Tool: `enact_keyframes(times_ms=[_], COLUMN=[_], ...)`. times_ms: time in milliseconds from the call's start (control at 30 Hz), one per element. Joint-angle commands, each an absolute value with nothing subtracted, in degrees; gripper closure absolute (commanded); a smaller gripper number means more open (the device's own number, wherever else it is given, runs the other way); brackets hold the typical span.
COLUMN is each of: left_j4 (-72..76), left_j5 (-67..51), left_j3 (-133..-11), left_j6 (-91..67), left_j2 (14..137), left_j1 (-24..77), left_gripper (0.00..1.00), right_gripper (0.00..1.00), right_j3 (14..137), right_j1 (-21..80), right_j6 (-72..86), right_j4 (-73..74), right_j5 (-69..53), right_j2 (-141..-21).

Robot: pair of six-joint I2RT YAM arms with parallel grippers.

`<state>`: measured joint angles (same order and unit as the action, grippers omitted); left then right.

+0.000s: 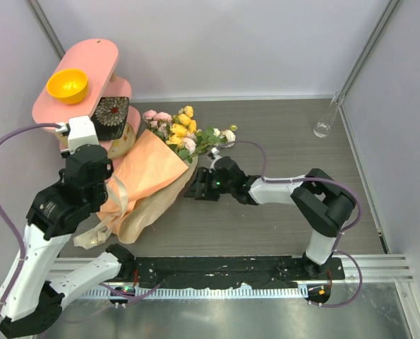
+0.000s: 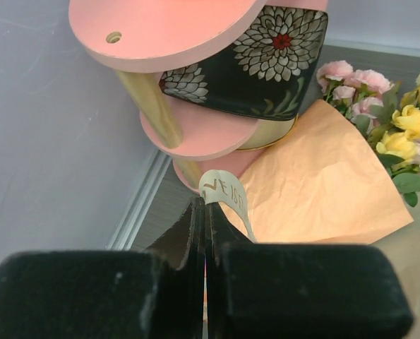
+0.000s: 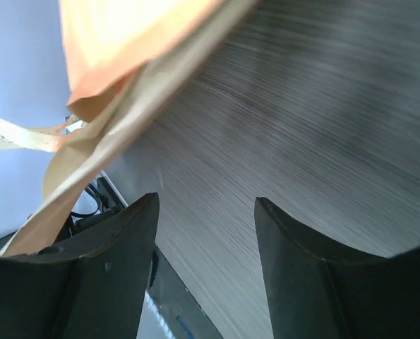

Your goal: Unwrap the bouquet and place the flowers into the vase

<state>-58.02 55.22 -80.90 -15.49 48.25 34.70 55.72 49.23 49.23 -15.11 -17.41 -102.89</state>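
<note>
1. Left wrist view first: the left gripper (image 2: 204, 212) is clamped tight on the cream ribbon (image 2: 224, 192). My worry is the pink shelf (image 2: 169, 28) just beside it. A hard tug could drag the whole bunch or clip the shelf instead of loosening the tie. That arm is folded up, wrist nearly level over the bouquet's tail end.
2. The bouquet (image 1: 147, 175) lies flat mid-left on the table (image 1: 280, 212), flowers (image 1: 183, 131) pointing away from the arms, paper (image 2: 322, 183) still on.
3. The right gripper (image 1: 198, 185) is spread open and holding nothing. It's low beside the paper's right edge, arm stretched leftward. Nothing's pinning the wrap, so it may slide.
4. The vase (image 1: 327, 115) is well apart at far right. With that narrow neck, stems could easily miss.
</note>
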Motion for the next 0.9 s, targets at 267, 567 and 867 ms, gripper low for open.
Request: enact_keyframes(times_ms=[267,567,867], left_j4=[-57.04,-57.22,-55.64], left_j5=[62.40,67.14,70.13], left_j3=[-75.50,-75.41,-76.56], left_j6=[-18.54,-15.21,-12.84], left_j2=[47.55,44.39,41.66], left_j1=[34.37,34.37,34.37], left_gripper=[1.00,1.00,1.00], right_gripper=[0.31,0.29,0.86], right_j3=[40.52,40.08,43.41], right_j1=[44.91,47.72,46.76], right_j6=[68.46,69.43,62.60], right_j4=[-33.74,-36.82,-31.66], right_j5=[-25.31,-24.26,-22.34], right_j2=[-95.01,-97.91,-102.13])
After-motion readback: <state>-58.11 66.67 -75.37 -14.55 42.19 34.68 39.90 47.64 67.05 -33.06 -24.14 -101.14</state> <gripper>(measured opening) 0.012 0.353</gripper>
